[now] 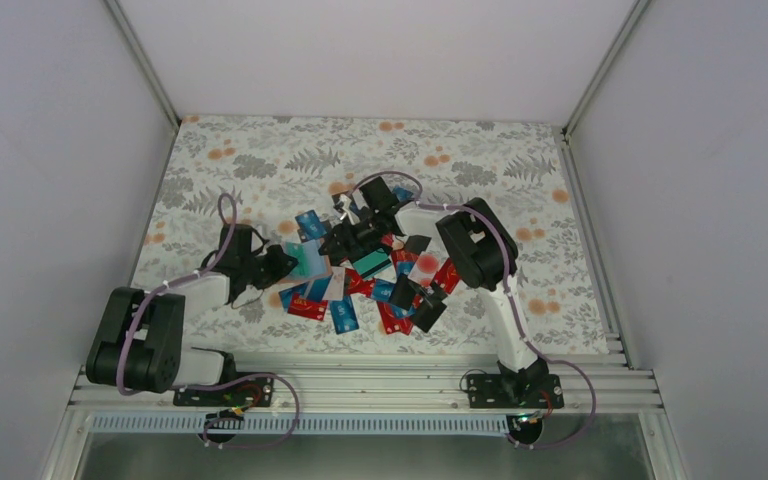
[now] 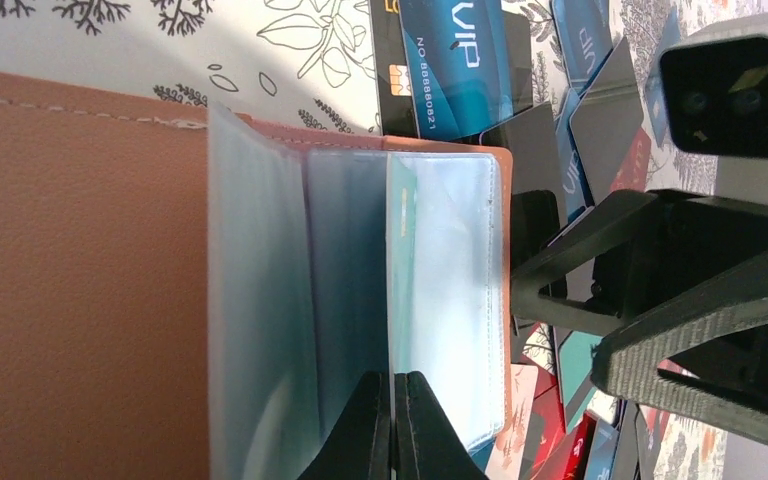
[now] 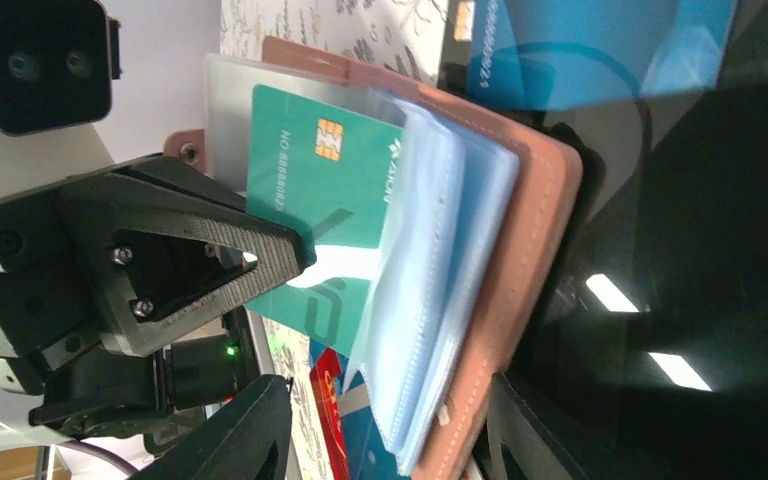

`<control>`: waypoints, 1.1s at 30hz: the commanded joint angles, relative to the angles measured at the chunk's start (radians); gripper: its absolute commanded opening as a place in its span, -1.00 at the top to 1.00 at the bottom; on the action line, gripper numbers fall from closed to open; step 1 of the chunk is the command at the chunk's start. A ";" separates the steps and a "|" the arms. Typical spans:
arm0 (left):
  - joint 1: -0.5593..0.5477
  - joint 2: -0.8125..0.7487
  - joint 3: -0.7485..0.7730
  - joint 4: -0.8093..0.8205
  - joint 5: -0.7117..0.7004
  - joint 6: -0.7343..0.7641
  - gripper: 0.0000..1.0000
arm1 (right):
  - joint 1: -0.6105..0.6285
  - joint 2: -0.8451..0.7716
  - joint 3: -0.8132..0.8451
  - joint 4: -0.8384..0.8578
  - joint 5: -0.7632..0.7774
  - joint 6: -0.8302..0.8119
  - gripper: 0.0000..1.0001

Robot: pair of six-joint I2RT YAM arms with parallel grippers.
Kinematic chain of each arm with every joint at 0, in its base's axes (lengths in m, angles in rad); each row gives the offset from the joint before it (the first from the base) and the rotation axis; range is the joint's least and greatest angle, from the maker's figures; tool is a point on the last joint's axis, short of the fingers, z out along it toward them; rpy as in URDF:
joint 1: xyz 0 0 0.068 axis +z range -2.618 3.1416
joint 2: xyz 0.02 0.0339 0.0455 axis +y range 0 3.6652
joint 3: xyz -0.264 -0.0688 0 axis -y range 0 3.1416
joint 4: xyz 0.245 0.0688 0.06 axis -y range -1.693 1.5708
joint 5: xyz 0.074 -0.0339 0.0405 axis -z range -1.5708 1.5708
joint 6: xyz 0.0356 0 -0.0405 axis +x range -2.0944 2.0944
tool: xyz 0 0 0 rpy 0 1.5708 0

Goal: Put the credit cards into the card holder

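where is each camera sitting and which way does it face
top external: above and behind the bases, looking down on the table and credit cards; left arm and right arm show.
left wrist: on the left arm, looking along the left gripper, shut on a clear sleeve of the card holder.
right wrist: on the right arm, looking along the right gripper, open around the card holder.
shared: both wrist views show the card holder and the opposite gripper.

Open tan card holder [image 3: 532, 250] holds a teal card [image 3: 295, 185] amid scattered cards [image 1: 345, 315].
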 commanded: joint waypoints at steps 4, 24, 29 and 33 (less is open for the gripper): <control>-0.002 0.033 -0.058 -0.019 0.024 -0.026 0.95 | 0.019 0.001 -0.030 0.033 0.017 0.005 -0.03; -0.002 0.135 -0.062 0.108 0.085 -0.019 0.95 | 0.026 0.005 -0.017 0.024 0.023 0.007 -0.01; -0.004 0.144 -0.064 0.110 0.090 -0.023 0.95 | 0.026 0.007 -0.013 0.023 0.023 0.008 -0.02; -0.008 0.157 -0.055 0.112 0.093 -0.033 0.95 | 0.027 0.009 -0.010 0.025 0.024 0.011 -0.01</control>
